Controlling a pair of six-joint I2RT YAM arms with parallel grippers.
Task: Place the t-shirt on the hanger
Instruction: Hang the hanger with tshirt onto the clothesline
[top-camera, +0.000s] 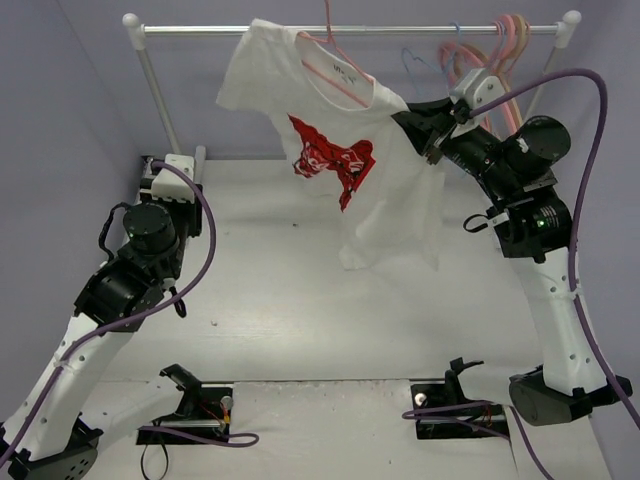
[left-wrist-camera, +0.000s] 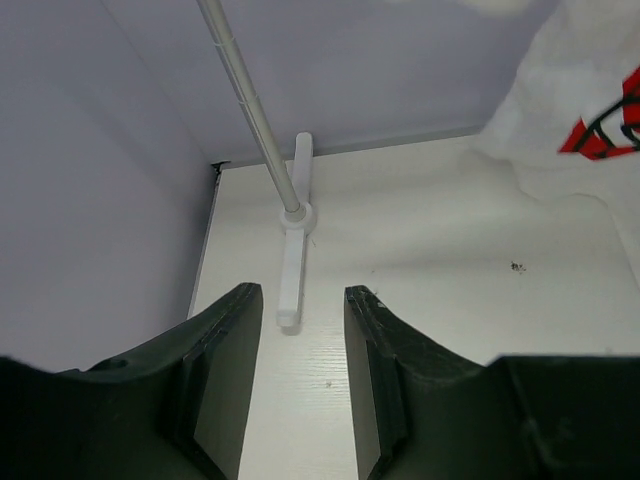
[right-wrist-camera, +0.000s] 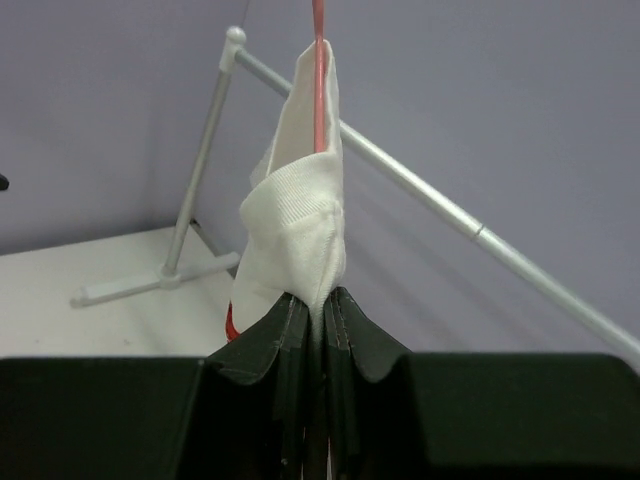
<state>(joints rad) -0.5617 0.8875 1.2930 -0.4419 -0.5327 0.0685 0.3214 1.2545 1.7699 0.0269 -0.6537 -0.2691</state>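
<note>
The white t-shirt (top-camera: 300, 110) with a red chest print hangs from the thin pinkish-red wire hanger (top-camera: 335, 62), whose wire rises past the rail. The hanger's wire runs through the neck opening. My right gripper (top-camera: 412, 118) is shut on the shirt's right shoulder; in the right wrist view the white fabric (right-wrist-camera: 300, 220) is pinched between the jaws (right-wrist-camera: 320, 297) with the hanger wire (right-wrist-camera: 318, 70) rising above it. My left gripper (top-camera: 172, 172) is open and empty, at the left, well above the rack's foot; in its wrist view the fingers (left-wrist-camera: 300, 330) frame bare table, and the shirt's edge (left-wrist-camera: 575, 110) shows at upper right.
A white clothes rail (top-camera: 350, 30) spans the back on two posts; its left foot (left-wrist-camera: 292, 260) lies well below my left gripper. A pale blue hanger (top-camera: 420, 60) and a bunch of pink and peach hangers (top-camera: 490, 50) hang at the rail's right end.
</note>
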